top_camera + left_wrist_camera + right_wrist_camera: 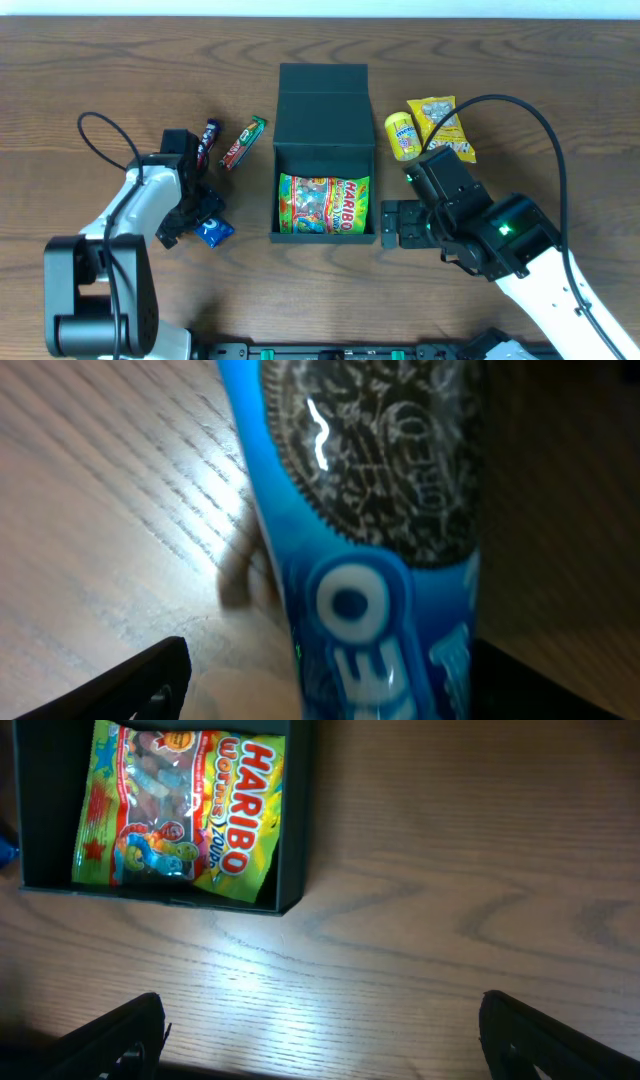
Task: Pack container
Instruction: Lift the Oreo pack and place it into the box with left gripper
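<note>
Jaws on your left gripper [200, 216] stand open, lowered at a blue Oreo packet [380, 540] that lies on the wooden table [100, 60]. In the left wrist view the packet fills most of the space between the fingers. One dark finger [140, 685] sits clear of the packet's edge. The other is right at its opposite edge, and you cannot tell whether it touches.

Just beyond that gripper lie two bars side by side, a dark wrapped bar [208, 142] and a green-and-red bar [243, 142], both tilted.

At the middle of the table you have the container [323, 105], dark teal-green, its flap lid laid open on the far side. A Haribo worms bag [323, 205] lies inside it, face up, covering most of the floor.

Right of the container's far half sit a round yellow packet [401, 135] and, just beside it, a yellow snack bag [440, 125].

Your right gripper [392, 225] is just beside the container's near right corner, jaws wide. The right wrist view shows only bare wood between the fingers.
</note>
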Controlling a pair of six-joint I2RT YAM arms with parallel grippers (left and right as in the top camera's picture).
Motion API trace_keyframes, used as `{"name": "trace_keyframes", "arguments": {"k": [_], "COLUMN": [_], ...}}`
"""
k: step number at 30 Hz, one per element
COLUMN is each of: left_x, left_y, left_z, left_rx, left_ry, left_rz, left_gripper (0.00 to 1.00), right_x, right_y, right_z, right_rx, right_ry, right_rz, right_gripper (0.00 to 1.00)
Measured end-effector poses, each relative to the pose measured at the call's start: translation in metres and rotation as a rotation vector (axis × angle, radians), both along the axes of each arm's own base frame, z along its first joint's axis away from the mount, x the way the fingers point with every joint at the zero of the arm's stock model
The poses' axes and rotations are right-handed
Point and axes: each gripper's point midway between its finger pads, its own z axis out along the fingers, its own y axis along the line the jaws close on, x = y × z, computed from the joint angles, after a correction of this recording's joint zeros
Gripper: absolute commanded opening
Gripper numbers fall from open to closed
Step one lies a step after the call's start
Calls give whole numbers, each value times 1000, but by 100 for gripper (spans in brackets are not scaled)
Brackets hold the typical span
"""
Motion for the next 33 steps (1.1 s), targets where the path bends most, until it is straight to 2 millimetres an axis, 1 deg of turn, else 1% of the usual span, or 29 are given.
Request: {"name": "trace_keyframes", "arguments": {"k": [3,4,6,14,17,19,20,21,23,25,26,27,29,30,31,33], "left_x": [-2,-1,-1,-3,-15,-17,-14,-8,10,30,42,48,57,59,61,63], "left_y": [0,0,0,0,0,0,-1,-2,-9,-27,-43,-58,-97,-121,-142,-179], "left_z": [-5,-5,-5,-5,0,11,19,30,60,94,116,132,160,168,172,171], "left_rx": [-1,-1,-2,-1,-1,-1,-1,-2,-21,-62,-95,-128,-212,-262,-306,-376], "left_ry": [19,18,16,27,85,104,100,73,-24,-165,-257,-323,-435,-472,-493,-506], "left_rz": [-14,-18,-21,-19,-16,-2,10,25,56,72,72,74,84,95,110,142], "left_gripper": [67,59,48,6,6,6,6,6,6,6,6,6,6,6,6,6], "right_x": [0,0,0,0,1,4,6,8,11,14,15,15,17,18,18,18], "right_y": [0,0,0,0,-6,-16,-20,-26,-36,-46,-50,-54,-63,-68,-73,-82], "right_z": [0,0,0,0,-1,-2,-2,-2,-2,-3,-3,-3,-3,-4,-4,-5], "right_rx": [0,0,0,-1,-5,-10,-12,-12,-16,-18,-19,-19,-19,-19,-16,-16], "right_ry": [0,0,0,0,7,14,16,19,24,28,30,33,37,40,45,54], "right_rz": [0,0,0,0,-22,-62,-78,-102,-146,-186,-204,-221,-260,-279,-301,-340], "right_gripper": [99,99,99,99,99,99,99,99,99,99,99,99,99,99,99,99]}}
